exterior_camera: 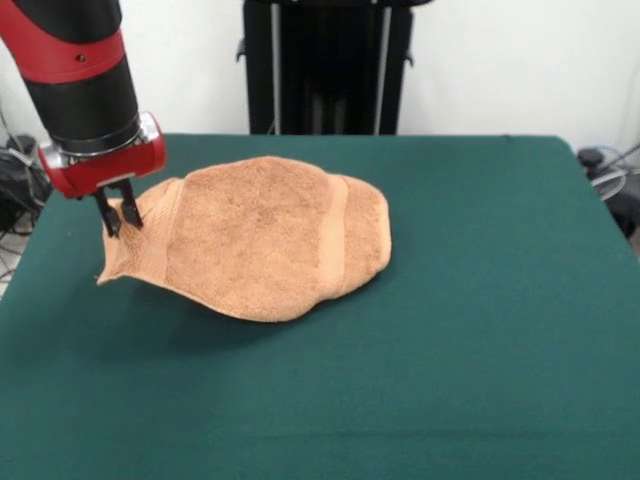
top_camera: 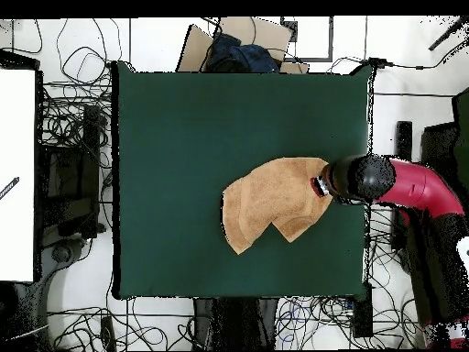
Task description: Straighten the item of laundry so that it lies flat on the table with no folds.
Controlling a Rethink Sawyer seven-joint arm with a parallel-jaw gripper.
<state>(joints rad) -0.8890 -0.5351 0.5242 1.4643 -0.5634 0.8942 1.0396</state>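
Green felt on the table [exterior_camera: 480, 380] stretches bare and wide toward the camera in the front view. Beyond it sits the towel [exterior_camera: 265, 235], orange-tan terry, bunched into a rounded hump, with a smooth woven band crossing its right part. One bordered corner at its left is lifted clear of the felt, pinched between the closed black fingers of the gripper [exterior_camera: 118, 215], which hangs from the red and black arm [exterior_camera: 80, 80]. From overhead the towel [top_camera: 273, 202] shows a notched, folded outline close to the table's [top_camera: 183, 119] right edge, the arm [top_camera: 403, 183] covering the held corner and the fingers.
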